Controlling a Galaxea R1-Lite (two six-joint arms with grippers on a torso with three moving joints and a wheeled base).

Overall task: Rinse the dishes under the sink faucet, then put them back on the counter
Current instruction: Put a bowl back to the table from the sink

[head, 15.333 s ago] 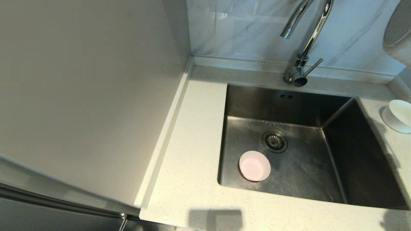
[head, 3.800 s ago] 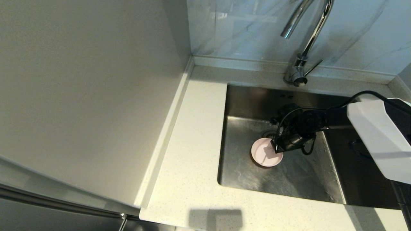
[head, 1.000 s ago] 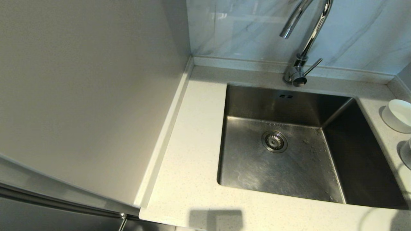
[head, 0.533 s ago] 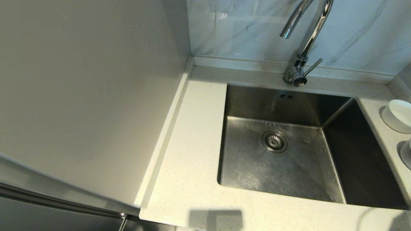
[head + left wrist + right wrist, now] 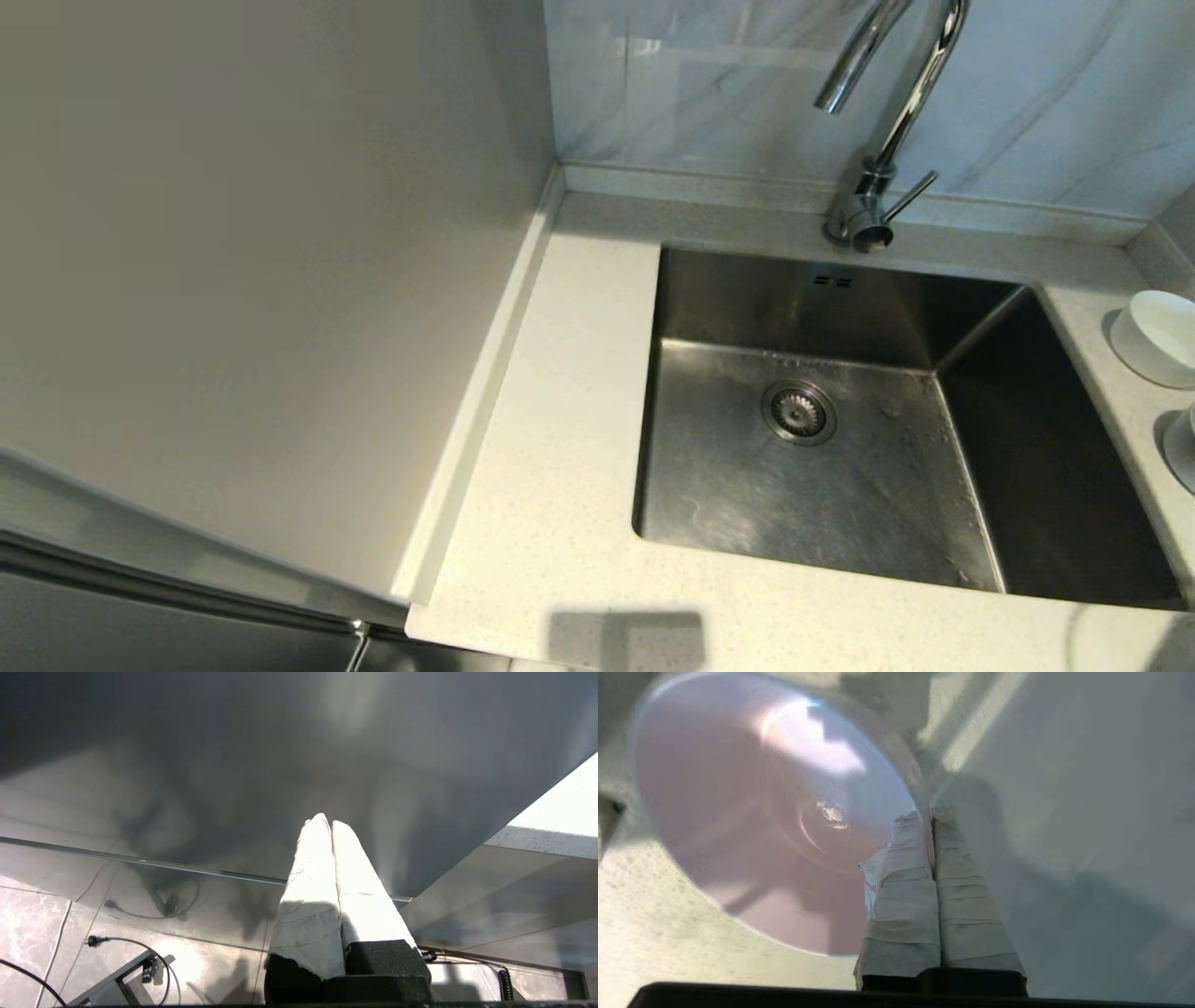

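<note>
In the right wrist view my right gripper [image 5: 930, 812] is shut on the rim of the pale pink bowl [image 5: 752, 812], one finger inside the bowl and one outside. Speckled counter [image 5: 668, 933] lies under the bowl; whether the bowl touches it I cannot tell. This arm and the pink bowl are outside the head view. The sink [image 5: 840, 495] holds no dish, and the faucet [image 5: 896, 103] stands behind it with no water running. A white bowl [image 5: 1158, 338] and the edge of a light grey bowl [image 5: 1184, 453] sit on the counter [image 5: 560, 448] right of the sink. My left gripper [image 5: 326, 820] is shut and empty, parked low by the cabinet front.
A plain beige wall panel [image 5: 261, 280] rises along the counter's left side. A marbled backsplash [image 5: 709, 84] runs behind the faucet. The drain strainer [image 5: 798, 412] sits mid-basin. Cables lie on the tiled floor [image 5: 93, 947] below the left arm.
Nothing has visibly moved in the head view over the last second. Some seconds ago my right gripper held the pink bowl in the sink; the sink is now bare.
</note>
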